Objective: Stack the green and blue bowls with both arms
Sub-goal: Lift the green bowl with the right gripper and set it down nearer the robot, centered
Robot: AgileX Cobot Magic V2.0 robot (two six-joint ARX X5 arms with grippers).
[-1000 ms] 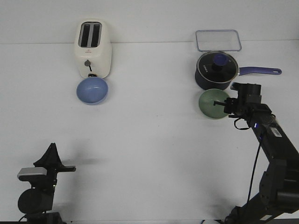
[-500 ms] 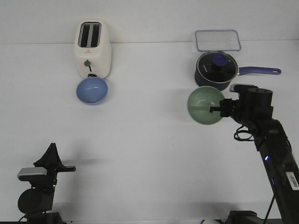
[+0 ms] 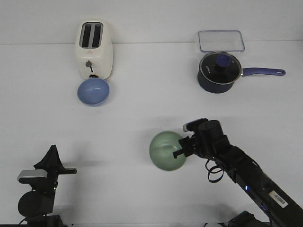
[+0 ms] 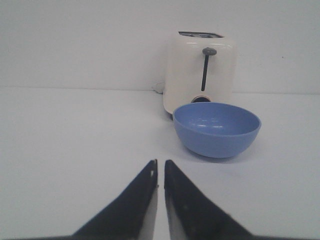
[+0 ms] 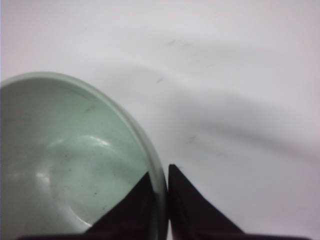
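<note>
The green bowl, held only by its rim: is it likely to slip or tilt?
Probably somewhat. The green bowl looks glossy, so it may slip. The right end effector pinches one rim edge only, so it could tilt. It seems rigid.

A plain white bench [image 3: 142, 118] fills nearly the whole front view and meets a plain white wall [image 3: 156, 19] along a straight seam at the far edge. Light is soft and even, with faint grey shadows on the bench surface.
</note>
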